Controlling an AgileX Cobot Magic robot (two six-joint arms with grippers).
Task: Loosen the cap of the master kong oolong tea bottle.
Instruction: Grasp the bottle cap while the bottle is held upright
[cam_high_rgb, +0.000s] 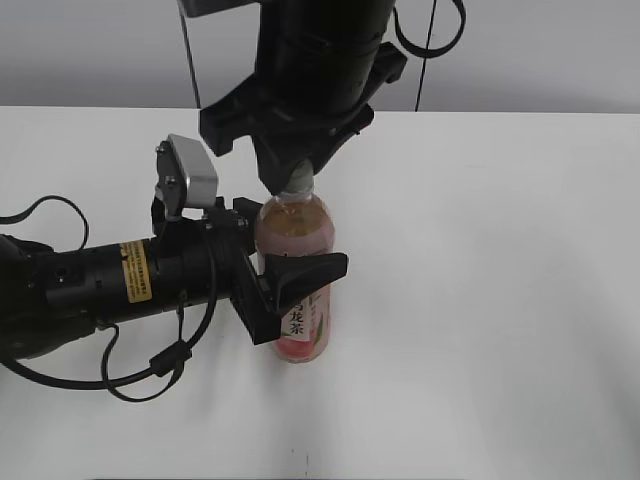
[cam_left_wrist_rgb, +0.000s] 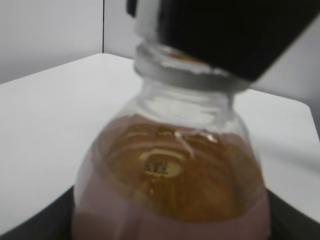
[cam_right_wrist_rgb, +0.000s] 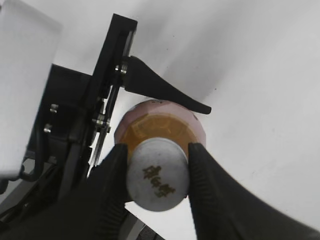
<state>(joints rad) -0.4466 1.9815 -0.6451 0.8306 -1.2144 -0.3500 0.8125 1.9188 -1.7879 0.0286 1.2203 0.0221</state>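
Note:
The master kong oolong tea bottle (cam_high_rgb: 297, 290) stands upright on the white table, with amber tea and a pink label. My left gripper (cam_high_rgb: 285, 280) is shut on its body from the left. The bottle's shoulder (cam_left_wrist_rgb: 170, 180) fills the left wrist view. My right gripper (cam_high_rgb: 295, 178) comes down from above and is shut on the cap (cam_right_wrist_rgb: 157, 173). The cap is white with a dark logo on top, and a black finger presses on each side of it (cam_right_wrist_rgb: 157, 172). In the exterior view the cap is mostly hidden by the right gripper.
The white table (cam_high_rgb: 500, 300) runs to a grey wall at the back. The left arm (cam_high_rgb: 90, 285) lies low across the table's left side with a loose black cable. The right arm (cam_high_rgb: 320, 50) hangs over the bottle.

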